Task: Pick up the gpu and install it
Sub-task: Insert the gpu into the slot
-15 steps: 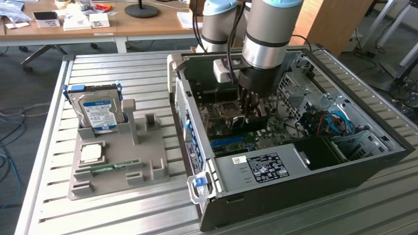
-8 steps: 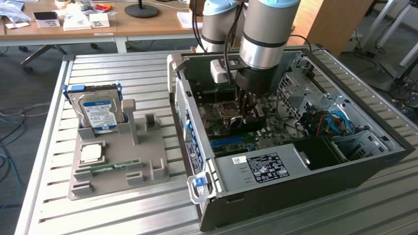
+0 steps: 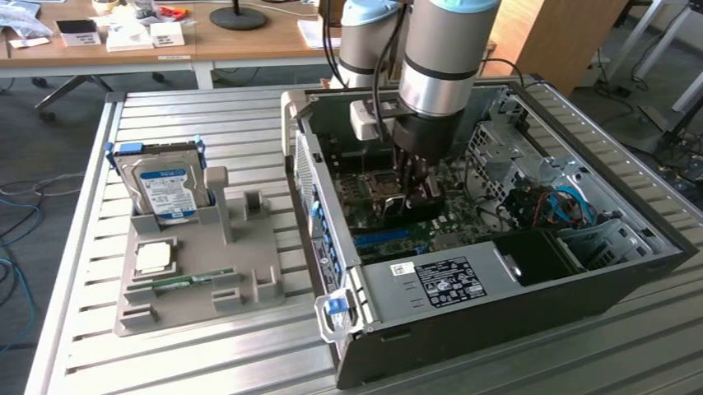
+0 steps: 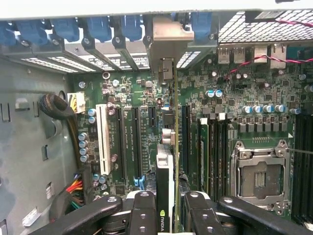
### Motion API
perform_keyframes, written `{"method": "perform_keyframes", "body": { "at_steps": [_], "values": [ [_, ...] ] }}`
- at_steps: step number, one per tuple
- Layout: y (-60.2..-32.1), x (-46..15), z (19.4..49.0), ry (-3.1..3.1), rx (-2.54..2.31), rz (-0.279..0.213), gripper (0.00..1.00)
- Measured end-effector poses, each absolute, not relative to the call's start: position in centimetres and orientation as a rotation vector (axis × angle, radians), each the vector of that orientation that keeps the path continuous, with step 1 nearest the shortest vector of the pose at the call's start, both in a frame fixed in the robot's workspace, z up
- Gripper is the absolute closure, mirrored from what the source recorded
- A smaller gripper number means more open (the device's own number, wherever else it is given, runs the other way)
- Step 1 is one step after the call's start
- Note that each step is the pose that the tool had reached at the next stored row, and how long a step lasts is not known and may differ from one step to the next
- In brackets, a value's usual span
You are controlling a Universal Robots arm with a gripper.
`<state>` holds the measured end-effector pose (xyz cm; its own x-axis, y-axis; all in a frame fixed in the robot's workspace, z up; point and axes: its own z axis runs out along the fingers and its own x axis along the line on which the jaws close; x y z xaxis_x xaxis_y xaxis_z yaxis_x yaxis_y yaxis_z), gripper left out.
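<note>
The gpu (image 4: 166, 169) stands edge-on inside the open computer case (image 3: 615, 271), a thin dark card with a silver part on one face. My gripper (image 4: 171, 215) is shut on it, with one black finger (image 4: 144, 210) on each side. The card's silver end bracket (image 4: 168, 36) is up against the case's rear slot openings. The card runs along a long expansion slot of the green motherboard (image 4: 244, 98); I cannot tell whether it is seated. In the exterior view the gripper (image 3: 421, 188) reaches straight down into the case, with the gpu (image 3: 404, 210) dark beneath it.
A blue-labelled hard drive (image 3: 165, 185) stands in a grey holder (image 3: 197, 280) at the exterior view's left, with a processor chip (image 3: 154, 257) and a green memory stick (image 3: 181, 282). Inside the case are an empty processor socket (image 4: 259, 178), a power supply (image 3: 450, 280) and cable bundles (image 4: 68, 110).
</note>
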<state>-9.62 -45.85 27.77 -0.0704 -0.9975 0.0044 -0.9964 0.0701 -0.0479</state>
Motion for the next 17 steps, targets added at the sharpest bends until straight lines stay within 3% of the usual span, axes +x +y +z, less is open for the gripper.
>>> {"method": "perform_keyframes", "body": {
  "at_steps": [17],
  "values": [
    [-45.80, -9.93, 27.75, 2.280, -2.124, -0.053, 0.73]
  ]
}}
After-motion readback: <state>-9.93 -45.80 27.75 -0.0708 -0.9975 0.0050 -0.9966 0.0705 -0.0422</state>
